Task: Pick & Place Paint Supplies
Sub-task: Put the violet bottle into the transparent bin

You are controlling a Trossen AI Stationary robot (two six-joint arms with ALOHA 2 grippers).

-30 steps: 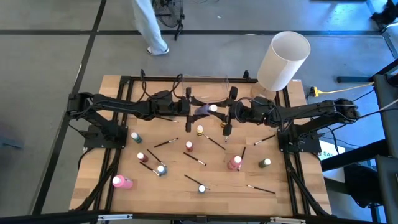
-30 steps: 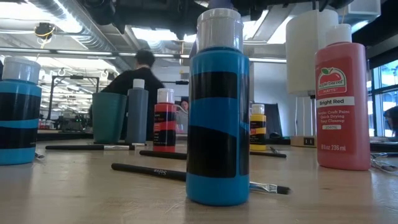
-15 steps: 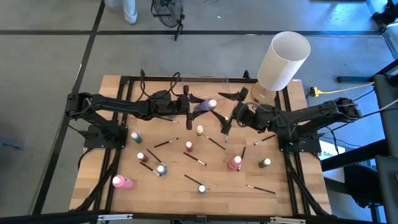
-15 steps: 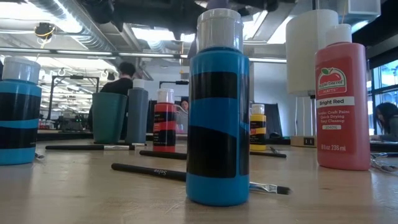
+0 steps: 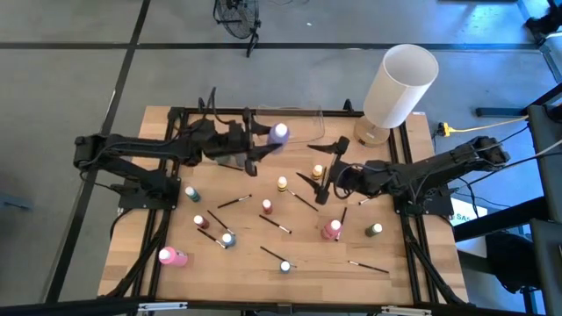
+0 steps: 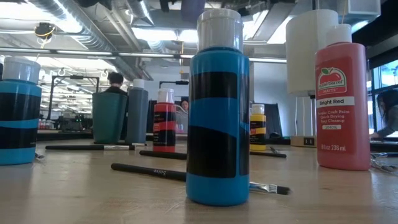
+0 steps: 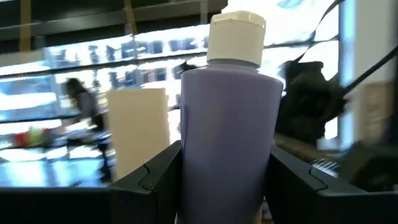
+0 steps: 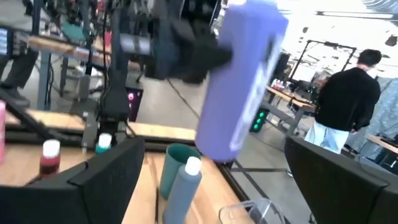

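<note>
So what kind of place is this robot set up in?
Probably a robotics lab or workshop: a bare concrete floor around the wooden table, exposed ceiling ducts overhead, and a person among more workbenches behind.

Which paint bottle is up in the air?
The lilac bottle, pinched in the left gripper above the table's far side. Every other bottle rests on the wood.

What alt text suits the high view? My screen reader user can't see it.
The left gripper holds a lilac paint bottle above the clear container. The right gripper hangs open nearby, over bottles and brushes scattered on the wooden table.
</note>
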